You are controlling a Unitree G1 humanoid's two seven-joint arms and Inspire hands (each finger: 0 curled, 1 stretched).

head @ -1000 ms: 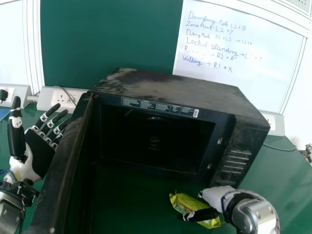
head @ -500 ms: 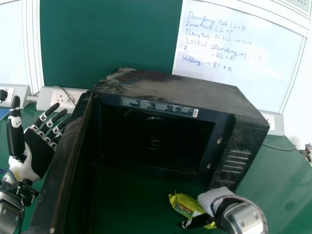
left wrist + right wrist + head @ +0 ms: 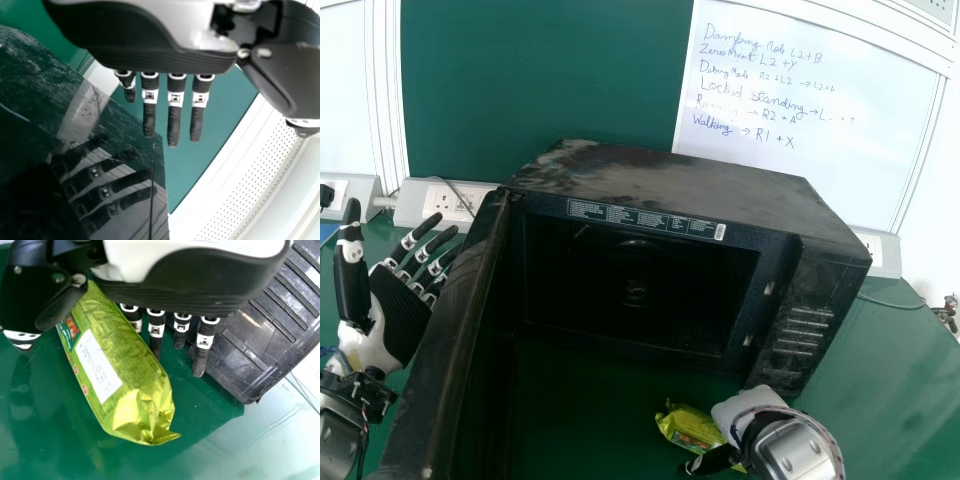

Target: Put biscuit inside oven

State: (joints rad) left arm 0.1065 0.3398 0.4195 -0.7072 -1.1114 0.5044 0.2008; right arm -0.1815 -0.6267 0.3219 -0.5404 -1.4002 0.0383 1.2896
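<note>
In the head view my right hand is low at the right, over the near end of the green biscuit packet, which lies in front of the open oven. In the right wrist view, the packet lies between the thumb and fingers of my right hand; the fingers are straight, not curled round it. My left hand stands open at the left, outside the oven door. The left wrist view shows this hand with straight fingers beside the glossy door.
The oven's control panel side rises just beyond my right hand. Wall sockets and a whiteboard are behind the oven. The door stands swung out on the left, between my two hands. Green table extends to the right.
My right hand has moved left in the head view, and the packet has shifted slightly left with it. The left hand and the oven have stayed put.
</note>
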